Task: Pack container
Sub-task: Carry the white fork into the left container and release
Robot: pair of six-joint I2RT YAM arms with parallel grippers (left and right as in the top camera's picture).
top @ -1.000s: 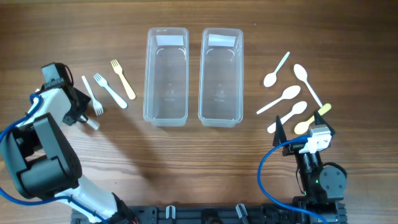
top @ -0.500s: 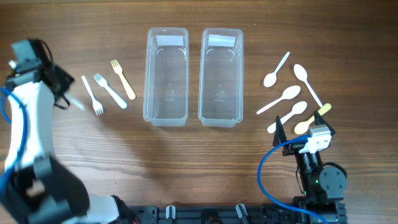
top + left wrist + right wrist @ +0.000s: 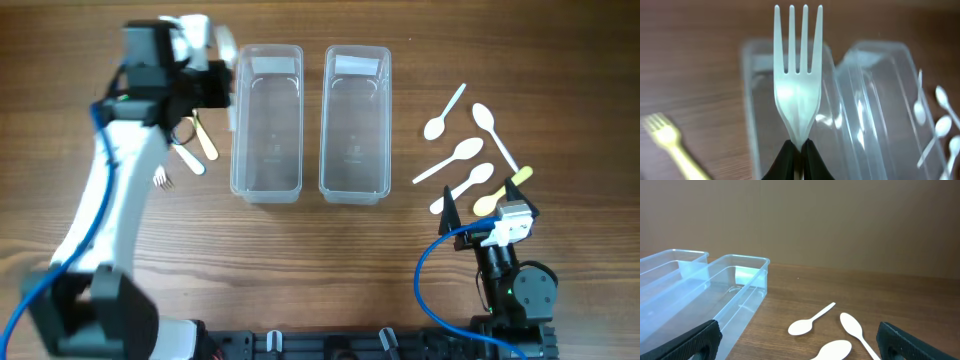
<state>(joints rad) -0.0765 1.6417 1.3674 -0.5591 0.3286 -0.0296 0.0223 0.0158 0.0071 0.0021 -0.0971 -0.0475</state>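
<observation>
At the near edge of the desk (image 3: 320,262) the right claw (image 3: 797,329) is parked with its fingers spread wide and nothing between them. It is judged to be kept low and back so that the other arm's path is not crossed. Just beyond it, five spoons (image 3: 455,158) are scattered on the right side of the wood, one of them a yellow spoon (image 3: 498,193). None has been packed.

In the middle, the left container (image 3: 267,120) and the right container (image 3: 356,120) are set side by side, long walls nearly touching, and both are empty. To their left a yellow fork (image 3: 207,143) and two more white forks (image 3: 187,156) lie on the wood, partly covered by the left arm.

Farthest out, the left claw (image 3: 800,146) is clamped on the neck of a white fork (image 3: 798,85), whose tines point away from the wrist. The fork is held off the desk at the far left corner of the left container. Whether it is over the opening or just outside the rim cannot be told. Gripping it by the neck probably lets it be lowered lengthwise into the narrow container. With forks lying left and spoons right, one kind per container is the likely plan.
</observation>
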